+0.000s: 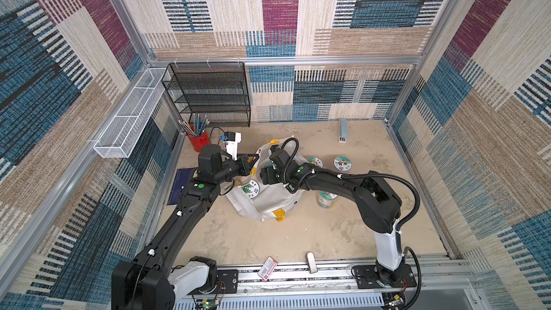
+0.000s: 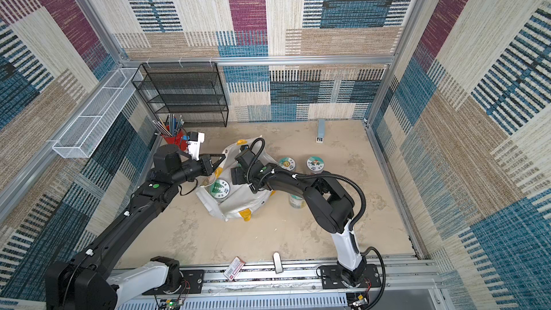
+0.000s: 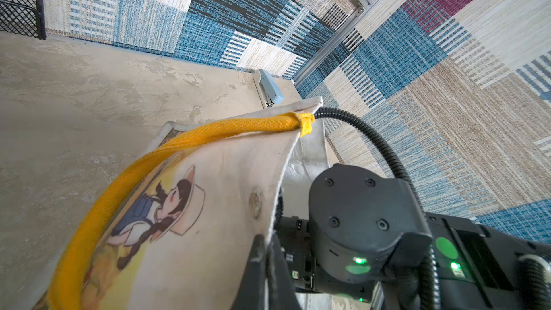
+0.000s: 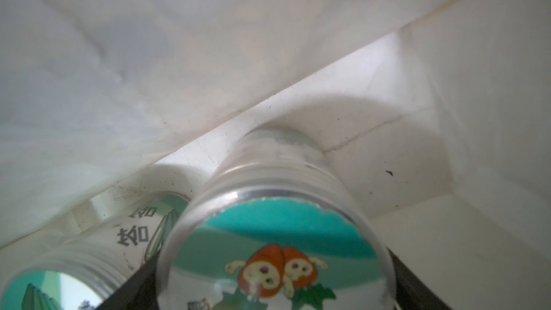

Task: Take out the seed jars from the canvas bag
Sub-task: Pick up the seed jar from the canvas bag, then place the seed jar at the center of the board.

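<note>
The white canvas bag (image 1: 269,208) (image 2: 238,205) with yellow handles (image 3: 208,132) sits mid-table, its mouth held up. My left gripper (image 1: 253,158) (image 2: 219,159) (image 3: 265,251) is shut on the bag's rim. My right gripper (image 4: 277,278) reaches inside the bag, its tips hidden in both top views. Its fingers press both sides of a teal-lidded seed jar (image 4: 277,234). A second jar (image 4: 89,263) lies beside it; its lid (image 1: 250,190) (image 2: 219,189) shows in the bag's mouth. Three jars (image 1: 342,163) (image 1: 316,161) (image 1: 326,198) stand on the table right of the bag.
A red pencil cup (image 1: 198,141) and a black mesh shelf (image 1: 208,93) stand at the back left, with a white wire basket (image 1: 131,114) on the wall. A blue-grey stapler (image 1: 343,131) stands at the back. A small red box (image 1: 267,267) lies at the front edge.
</note>
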Available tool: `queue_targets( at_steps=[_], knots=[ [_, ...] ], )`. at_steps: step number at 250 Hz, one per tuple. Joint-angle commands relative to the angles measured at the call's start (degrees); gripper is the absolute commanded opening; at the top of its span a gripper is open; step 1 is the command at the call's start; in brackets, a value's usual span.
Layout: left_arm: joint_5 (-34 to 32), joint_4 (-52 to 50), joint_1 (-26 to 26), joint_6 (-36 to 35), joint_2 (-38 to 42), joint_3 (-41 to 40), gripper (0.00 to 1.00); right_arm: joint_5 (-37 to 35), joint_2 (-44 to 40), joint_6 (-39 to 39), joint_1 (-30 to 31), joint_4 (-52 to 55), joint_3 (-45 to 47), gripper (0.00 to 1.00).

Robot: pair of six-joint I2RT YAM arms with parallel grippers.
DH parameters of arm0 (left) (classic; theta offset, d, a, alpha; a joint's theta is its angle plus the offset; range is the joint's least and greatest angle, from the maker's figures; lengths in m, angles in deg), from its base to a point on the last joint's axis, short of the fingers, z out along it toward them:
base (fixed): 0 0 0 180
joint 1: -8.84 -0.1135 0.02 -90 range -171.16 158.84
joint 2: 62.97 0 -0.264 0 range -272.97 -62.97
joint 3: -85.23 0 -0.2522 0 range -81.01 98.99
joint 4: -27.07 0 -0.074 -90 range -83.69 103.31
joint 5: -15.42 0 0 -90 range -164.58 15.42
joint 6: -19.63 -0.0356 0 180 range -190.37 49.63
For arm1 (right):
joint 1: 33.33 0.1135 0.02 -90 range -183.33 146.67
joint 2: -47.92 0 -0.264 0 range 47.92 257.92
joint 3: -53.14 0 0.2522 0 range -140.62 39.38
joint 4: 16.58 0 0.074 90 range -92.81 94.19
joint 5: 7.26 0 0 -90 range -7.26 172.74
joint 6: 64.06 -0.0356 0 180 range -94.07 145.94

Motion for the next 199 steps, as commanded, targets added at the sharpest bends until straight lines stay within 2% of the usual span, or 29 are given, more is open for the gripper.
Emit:
queue_targets(
  at_steps=[1,123,199],
  knots=[
    [0.6,3.1,-0.01,0.35,0.08,-0.27,0.0,-0.96,-2.31,0.59,0.16,-0.53,-0.14,0.8],
    [-1.2,2.47,-0.01,0.62,-0.88,0.21,0.0,9.97,-18.82,3.94,1.29,3.33,6.71,0.79],
    [-1.62,2.19,-0.01,0.92,-0.88,0.5,0.0,8.06,-24.39,3.92,1.45,6.2,5.75,0.78]
  ],
)
